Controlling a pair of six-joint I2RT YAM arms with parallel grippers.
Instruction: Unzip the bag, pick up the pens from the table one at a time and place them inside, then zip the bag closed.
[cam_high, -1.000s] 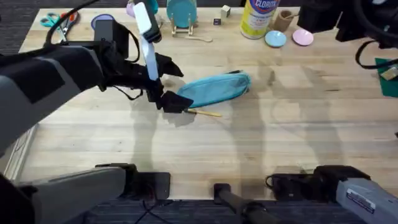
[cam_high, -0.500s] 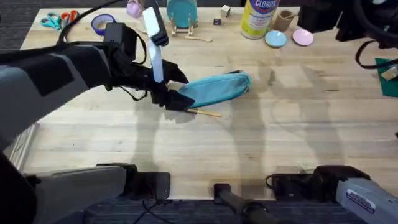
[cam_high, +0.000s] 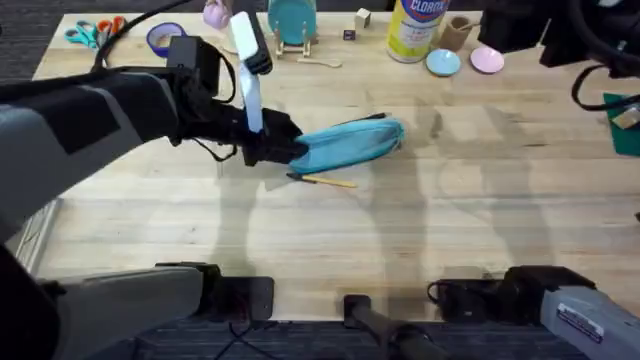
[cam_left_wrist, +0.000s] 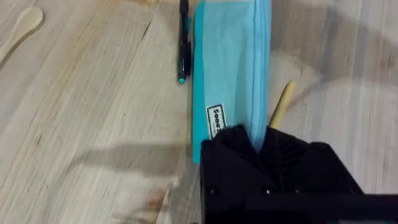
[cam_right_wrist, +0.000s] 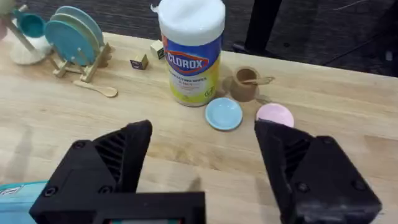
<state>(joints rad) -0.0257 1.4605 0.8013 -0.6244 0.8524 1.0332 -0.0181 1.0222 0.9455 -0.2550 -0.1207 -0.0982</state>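
Spanning grainy light-wood table (cam_high: 420, 220), bag (cam_high: 350, 143) in clenched left claw (cam_high: 285, 152); right claw (cam_right_wrist: 202, 168) released.

We read "CLOROX" on the yellow-and-white wipes canister (cam_right_wrist: 191, 53), in white letters on its label band; the same canister (cam_high: 418, 27) at the table's (cam_high: 450, 230) far edge shows "CLOROX" again from overhead. Smaller print under the logo is too small for us to read. The teal bag (cam_left_wrist: 231, 74) carries a small white tag (cam_left_wrist: 215, 121) at its near end with dark letters starting "Sooo"; the rest is cut off by the left gripper (cam_left_wrist: 258, 146). A white sticker (cam_high: 582, 318) on the right arm near its base has print we can't make out.
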